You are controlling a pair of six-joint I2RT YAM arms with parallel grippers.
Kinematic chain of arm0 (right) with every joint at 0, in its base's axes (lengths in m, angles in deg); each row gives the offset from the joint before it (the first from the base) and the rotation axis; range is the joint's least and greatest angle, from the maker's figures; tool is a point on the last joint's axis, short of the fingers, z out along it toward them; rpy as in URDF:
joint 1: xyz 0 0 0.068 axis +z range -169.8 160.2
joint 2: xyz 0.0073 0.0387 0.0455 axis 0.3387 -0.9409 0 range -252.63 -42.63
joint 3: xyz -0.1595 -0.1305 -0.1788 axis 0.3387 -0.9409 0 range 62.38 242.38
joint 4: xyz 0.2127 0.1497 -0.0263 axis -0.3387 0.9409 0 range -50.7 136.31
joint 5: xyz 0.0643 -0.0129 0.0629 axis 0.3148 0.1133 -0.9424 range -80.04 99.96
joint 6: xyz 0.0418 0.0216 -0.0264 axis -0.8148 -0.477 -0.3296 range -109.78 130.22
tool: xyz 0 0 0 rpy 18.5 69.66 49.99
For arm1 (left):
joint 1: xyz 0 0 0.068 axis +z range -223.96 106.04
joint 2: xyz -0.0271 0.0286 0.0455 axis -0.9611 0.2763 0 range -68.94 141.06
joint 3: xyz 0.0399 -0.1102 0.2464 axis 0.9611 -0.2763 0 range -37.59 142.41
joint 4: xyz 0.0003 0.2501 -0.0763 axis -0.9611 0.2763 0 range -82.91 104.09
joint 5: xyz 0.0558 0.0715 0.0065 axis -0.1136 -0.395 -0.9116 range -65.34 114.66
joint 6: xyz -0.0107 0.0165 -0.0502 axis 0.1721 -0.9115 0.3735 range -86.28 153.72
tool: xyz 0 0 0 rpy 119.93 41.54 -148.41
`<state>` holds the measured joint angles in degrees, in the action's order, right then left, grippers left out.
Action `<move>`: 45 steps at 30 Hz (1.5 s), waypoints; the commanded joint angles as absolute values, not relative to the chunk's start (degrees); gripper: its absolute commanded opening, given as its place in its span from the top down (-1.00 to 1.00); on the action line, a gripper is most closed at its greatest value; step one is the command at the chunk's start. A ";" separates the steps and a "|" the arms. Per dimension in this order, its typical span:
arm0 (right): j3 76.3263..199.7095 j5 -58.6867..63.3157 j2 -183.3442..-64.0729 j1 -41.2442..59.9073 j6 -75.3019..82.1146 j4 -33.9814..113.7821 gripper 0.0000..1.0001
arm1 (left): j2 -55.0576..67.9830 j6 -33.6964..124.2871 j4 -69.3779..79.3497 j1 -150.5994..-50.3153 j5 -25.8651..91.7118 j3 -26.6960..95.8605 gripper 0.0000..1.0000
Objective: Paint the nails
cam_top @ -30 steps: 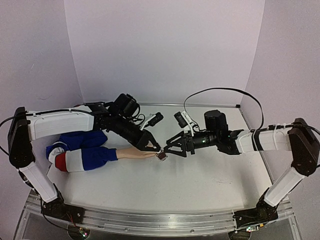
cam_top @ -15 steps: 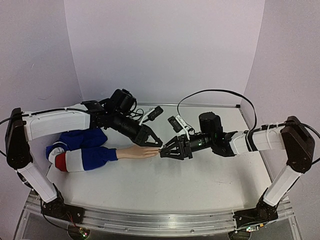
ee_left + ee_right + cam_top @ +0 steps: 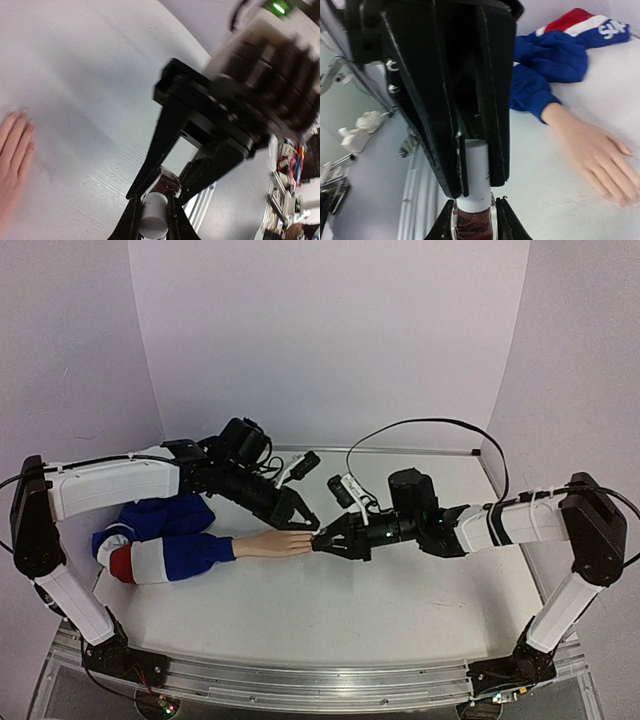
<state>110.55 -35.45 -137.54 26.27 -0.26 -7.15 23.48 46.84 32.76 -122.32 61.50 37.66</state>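
striped sleeve lower left in top view; mannequin hand flat on table, nails near frame centre, pointing right. left gripper pinches white cap; right gripper clamps polish bottle by its dark red body, just right of the nails.

Left jaws and right jaws meet beside the mannequin hand.

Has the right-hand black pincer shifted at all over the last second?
Yes. The right pincer slid left, closer to the peach mannequin hand, and shut on the small white-capped polish bottle.
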 commanded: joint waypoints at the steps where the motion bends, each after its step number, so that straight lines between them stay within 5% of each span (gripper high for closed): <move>1: 114.61 13.37 -135.54 33.49 2.71 -0.46 1.00 | 23.69 54.35 38.78 -122.11 42.02 42.12 1.00; 3: 116.48 38.27 -137.86 38.42 6.20 -1.22 1.00 | 23.95 58.46 39.94 -122.04 37.67 42.23 1.00; 6: 119.42 48.74 -142.52 41.42 11.22 -5.28 1.00 | 24.07 62.26 39.62 -122.03 36.84 42.02 1.00; 9: 120.48 44.97 -143.93 41.44 11.88 -7.92 1.00 | 23.48 62.91 39.38 -121.95 37.32 42.21 1.00; 14: 117.43 20.84 -140.39 39.95 12.54 -11.89 1.00 | 17.26 61.67 35.24 -120.96 39.05 38.55 0.92; 15: 117.41 14.12 -139.67 39.14 12.20 -10.87 1.00 | 15.44 61.34 33.47 -120.58 39.75 37.06 0.76; 18: 117.62 -3.84 -137.67 36.25 9.06 -8.58 1.00 | 9.65 59.82 25.66 -119.53 43.84 31.67 -0.26; 19: 117.54 -8.02 -136.99 35.40 7.46 -8.34 1.00 | 7.91 59.21 22.83 -119.41 45.19 29.87 -0.45; 22: 117.40 -21.65 -135.03 32.13 1.66 -8.26 1.00 | 3.29 57.49 16.10 -119.04 49.31 25.26 -0.64; 31: 121.74 -54.22 -136.72 30.29 -17.00 -21.55 1.00 | 1.05 57.62 0.77 -119.11 69.10 21.44 -0.67; 36: 122.64 -54.02 -136.82 30.27 -17.90 -23.65 1.00 | 2.39 57.89 -0.24 -119.59 74.67 22.38 -0.37; 42: 123.09 -51.85 -137.75 30.23 -18.12 -24.41 1.00 | 1.65 55.93 -0.38 -121.57 76.14 21.94 -0.29; 45: 123.20 -51.38 -138.14 30.24 -17.93 -24.48 1.00 | 1.89 55.99 -0.35 -121.68 74.34 21.83 0.04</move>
